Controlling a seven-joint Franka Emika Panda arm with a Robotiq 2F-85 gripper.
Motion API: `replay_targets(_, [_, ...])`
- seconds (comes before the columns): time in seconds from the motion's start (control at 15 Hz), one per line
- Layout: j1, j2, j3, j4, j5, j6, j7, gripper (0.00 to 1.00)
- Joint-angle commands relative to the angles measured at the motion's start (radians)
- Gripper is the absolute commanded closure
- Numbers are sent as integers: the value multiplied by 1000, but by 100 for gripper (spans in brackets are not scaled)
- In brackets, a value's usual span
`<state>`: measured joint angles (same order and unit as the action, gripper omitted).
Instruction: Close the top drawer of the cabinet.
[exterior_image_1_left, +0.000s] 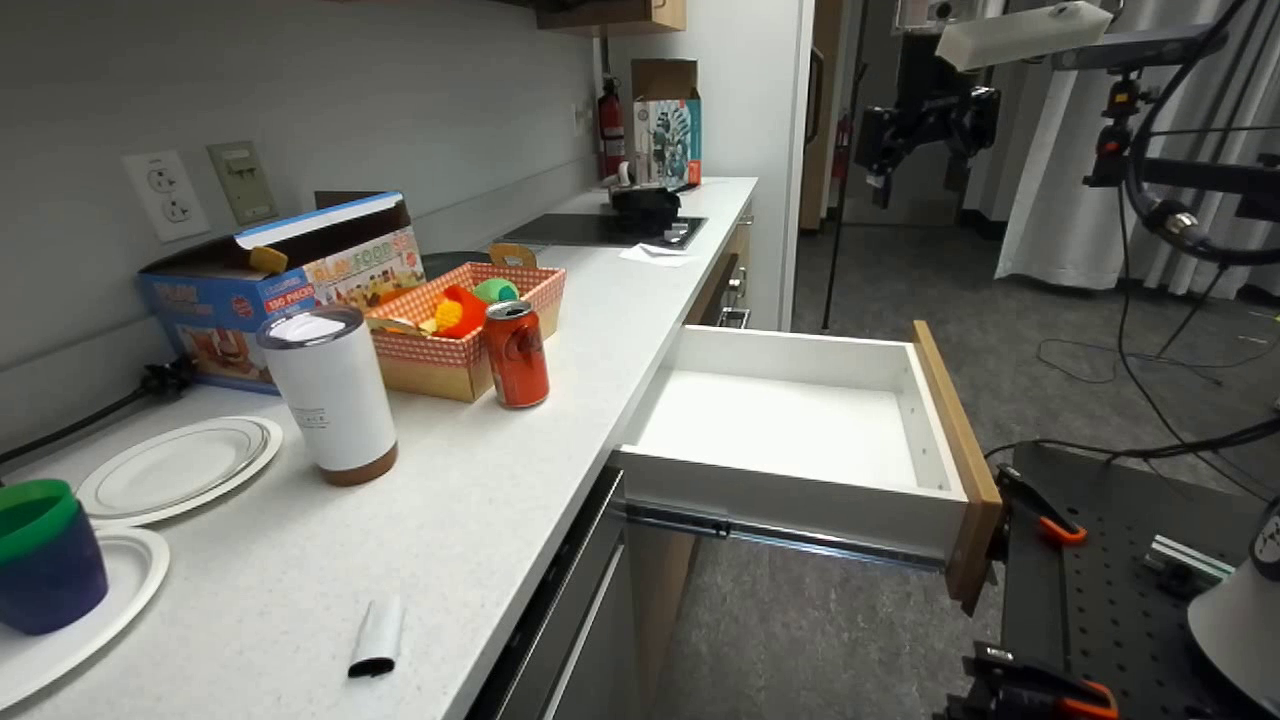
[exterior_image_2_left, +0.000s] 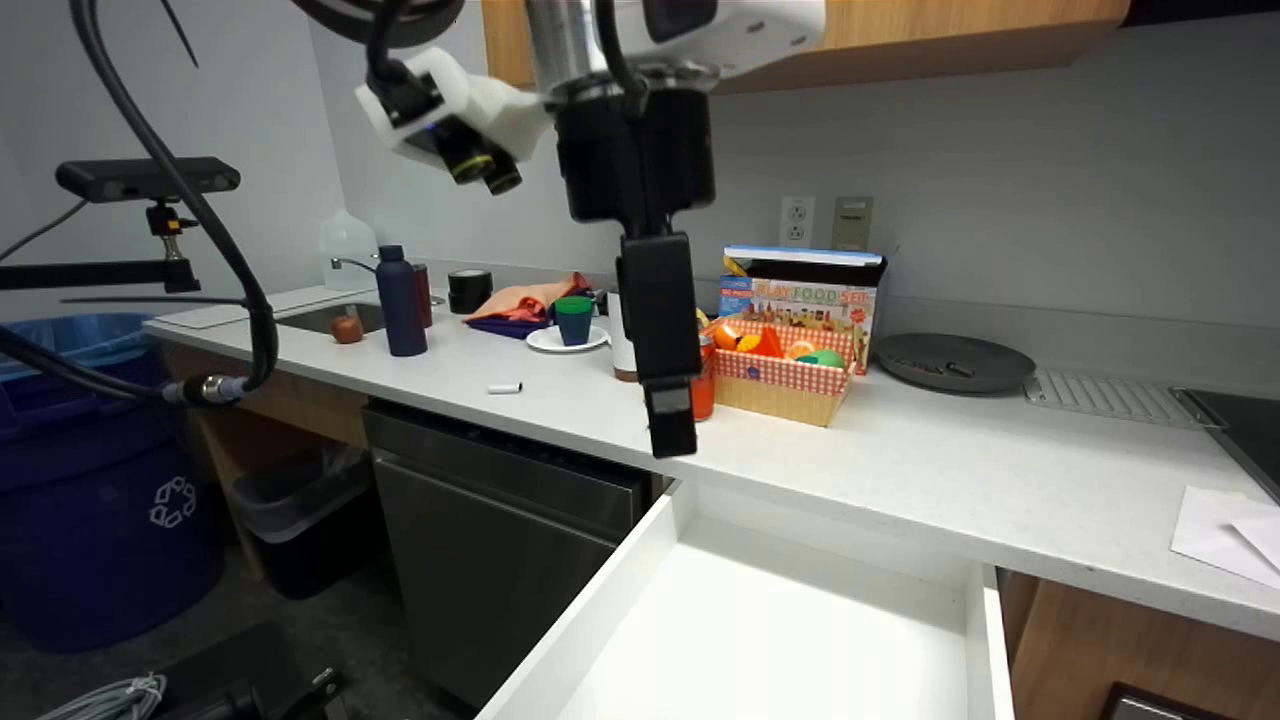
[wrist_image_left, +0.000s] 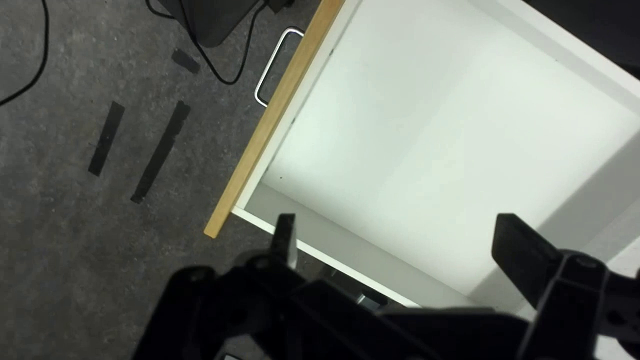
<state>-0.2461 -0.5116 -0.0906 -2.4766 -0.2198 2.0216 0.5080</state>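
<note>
The top drawer (exterior_image_1_left: 955, 450) is pulled far out of the cabinet (exterior_image_1_left: 460, 500) in both exterior views. Its white inside (exterior_image_2_left: 800, 630) holds nothing visible. In the wrist view the drawer (wrist_image_left: 425, 125) shows its tan front panel at the left, with a slim metal handle (wrist_image_left: 270, 67) on the outer face. My gripper (wrist_image_left: 396, 217) is open with nothing between its fingers. It hangs above the drawer, apart from it, pointing down. In an exterior view the gripper (exterior_image_1_left: 918, 180) is high at the upper right; it also shows edge-on (exterior_image_2_left: 672, 425).
A black perforated table (exterior_image_1_left: 1090, 580) with orange-handled clamps stands close beyond the drawer front. On the countertop are a red can (exterior_image_1_left: 517, 355), a white tumbler (exterior_image_1_left: 335, 400), a checked basket of toy food (exterior_image_1_left: 430, 370) and a box (exterior_image_1_left: 290, 290). A dark dishwasher (exterior_image_2_left: 500, 560) adjoins the drawer.
</note>
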Motion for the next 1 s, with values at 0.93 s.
replay_targets(0.93, [-158, 277, -136, -22, -11, 210, 10, 0])
